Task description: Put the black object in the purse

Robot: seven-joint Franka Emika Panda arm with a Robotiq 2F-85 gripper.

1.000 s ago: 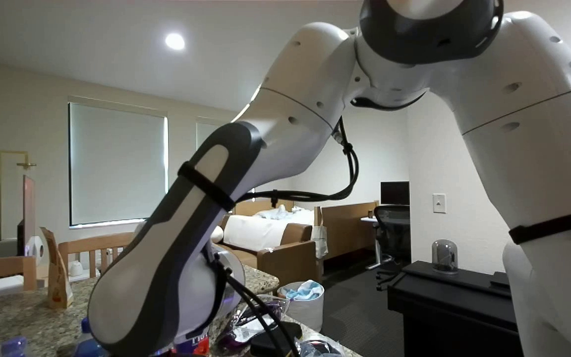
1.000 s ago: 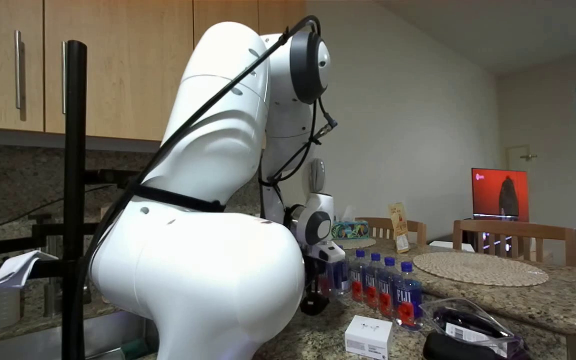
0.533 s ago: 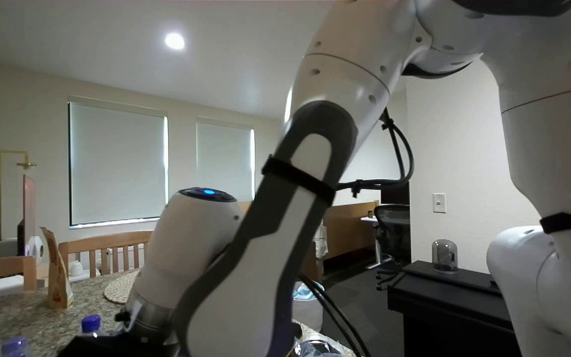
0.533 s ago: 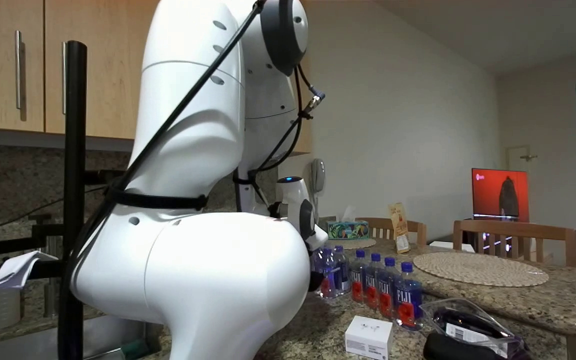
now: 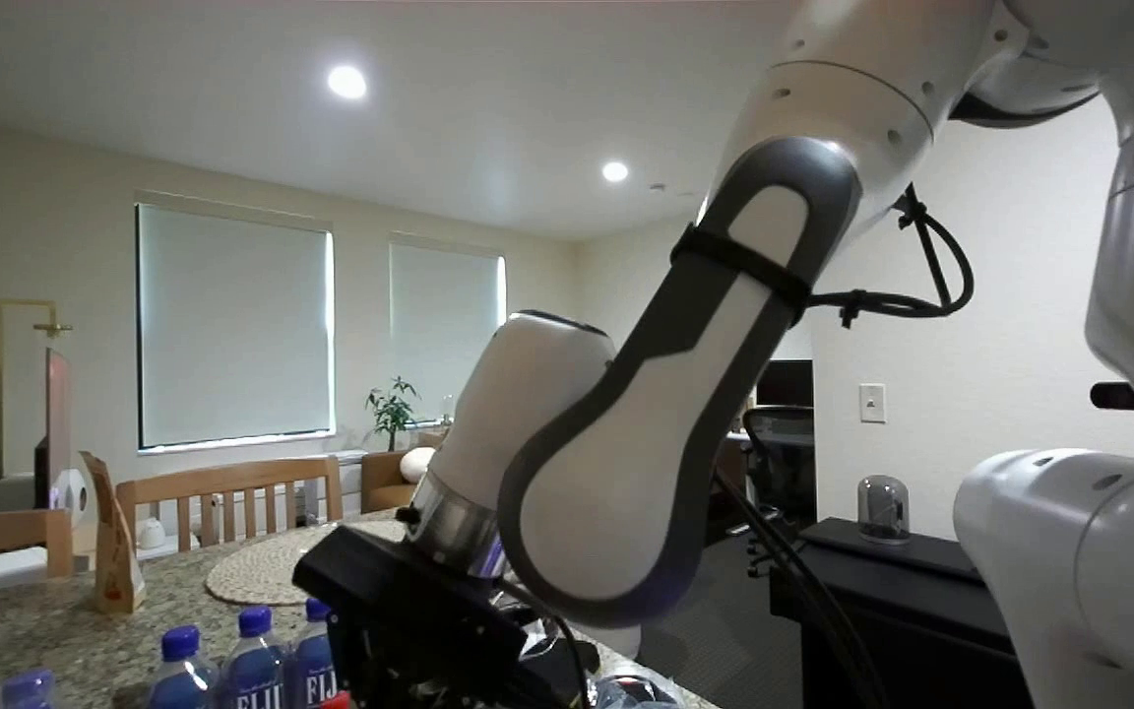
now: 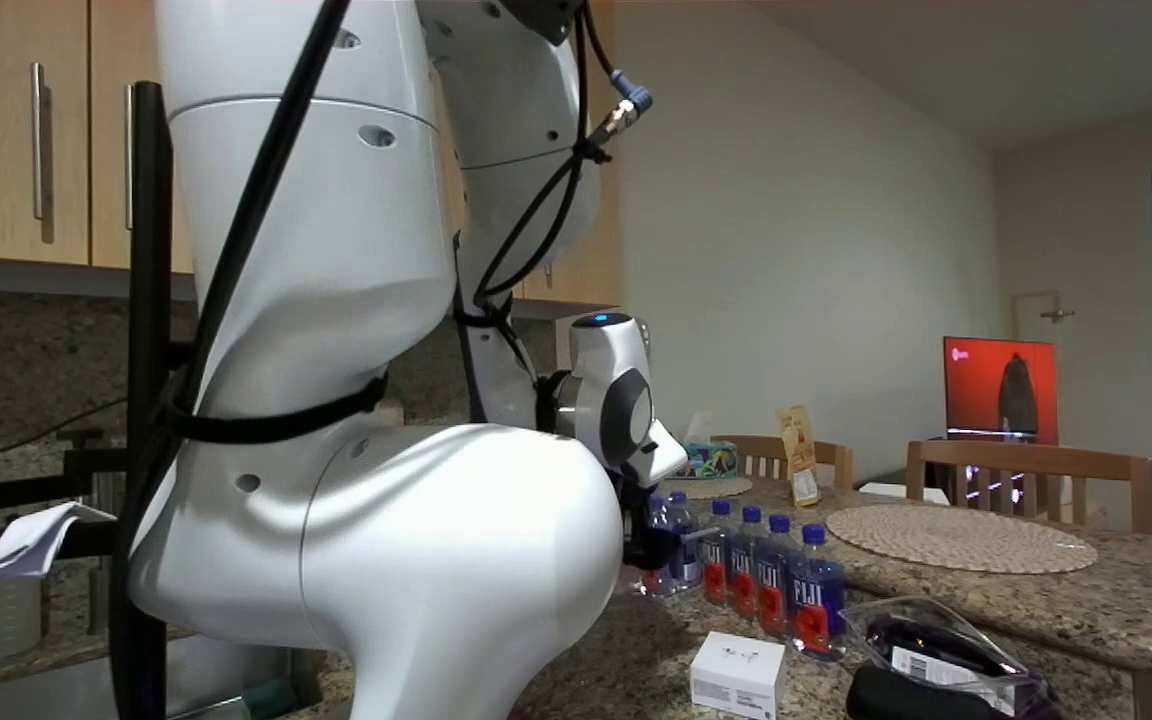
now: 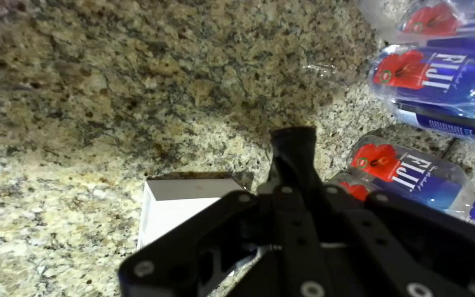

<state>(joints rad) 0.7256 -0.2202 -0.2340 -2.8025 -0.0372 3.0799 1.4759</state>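
Observation:
My gripper [image 7: 293, 185] points down over the granite counter in the wrist view, its fingers close together around a dark, narrow black object [image 7: 294, 144]. The object sticks out past the fingertips, above the counter. In an exterior view the black object [image 6: 651, 550] hangs under the gripper [image 6: 634, 500], partly behind the arm's white base links, near the water bottles. In an exterior view the black gripper body [image 5: 419, 620] is at the bottom edge, its fingertips not clear. I cannot make out a purse for certain in any view.
Several Fiji bottles [image 6: 816, 595] stand in rows beside the gripper; they also show in the wrist view [image 7: 423, 78]. A white box [image 6: 736, 675] stands at the front, with a black pouch [image 6: 911, 692] and a clear plastic bag [image 6: 936, 635] to its right. A woven placemat [image 6: 956, 535] lies behind.
The arm has swung and lifted. The gripper and the black object have risen from low beside the bottles, and the gripper body has come into an exterior view. The object stays held.

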